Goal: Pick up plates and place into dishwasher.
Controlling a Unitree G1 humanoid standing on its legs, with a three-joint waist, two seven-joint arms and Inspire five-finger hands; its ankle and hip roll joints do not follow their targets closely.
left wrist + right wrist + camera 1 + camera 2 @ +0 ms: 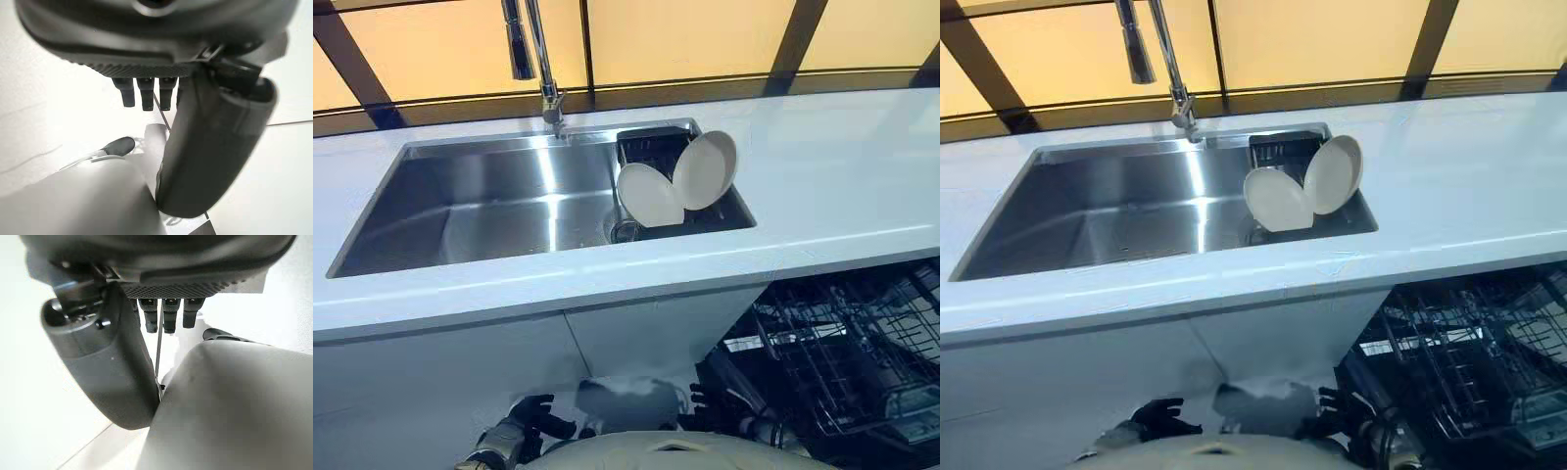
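Plates (705,168) stand on edge in sink (489,211), up and ahead of right robot hand (1334,403), the nearer; left robot hand (1161,414) low (both relaxed, empty).

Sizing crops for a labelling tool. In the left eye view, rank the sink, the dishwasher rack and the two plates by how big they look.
1. Sink.
2. Dishwasher rack, though cut off by the picture's edge and nearer the camera.
3. Front plate and back plate: about alike, so not ranked.

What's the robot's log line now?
two round cream plates: upright in steel sink | black-racked dishwasher: open | left robot hand: open, empty | right robot hand: open, empty
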